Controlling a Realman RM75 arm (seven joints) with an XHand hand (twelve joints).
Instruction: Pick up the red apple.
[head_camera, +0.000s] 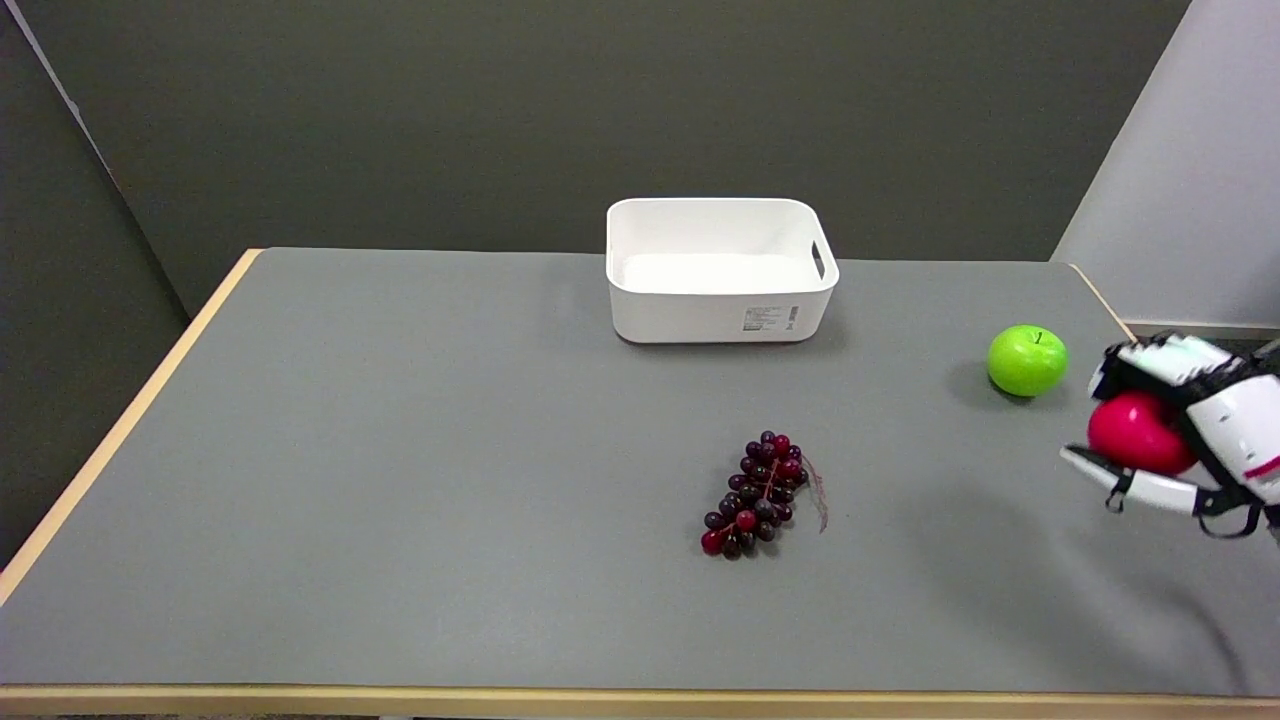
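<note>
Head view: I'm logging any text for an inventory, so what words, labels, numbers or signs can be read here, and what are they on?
No text can be read.
White bin: a small sticker on its front wall, the print too small to read.
Right hand, holding the red apple: a red mark on its white shell, blurred, not readable.
Green apple and grapes: no label visible.

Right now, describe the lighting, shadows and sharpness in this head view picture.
Head view: soft, even light, no harsh glare on the grey table top; the round green apple throws a soft shadow to its left, the dark red grape bunch barely any; the white plastic bin is crisp; the right hand holding the glossy red apple looks slightly soft and is cut by the picture's right edge.
</note>
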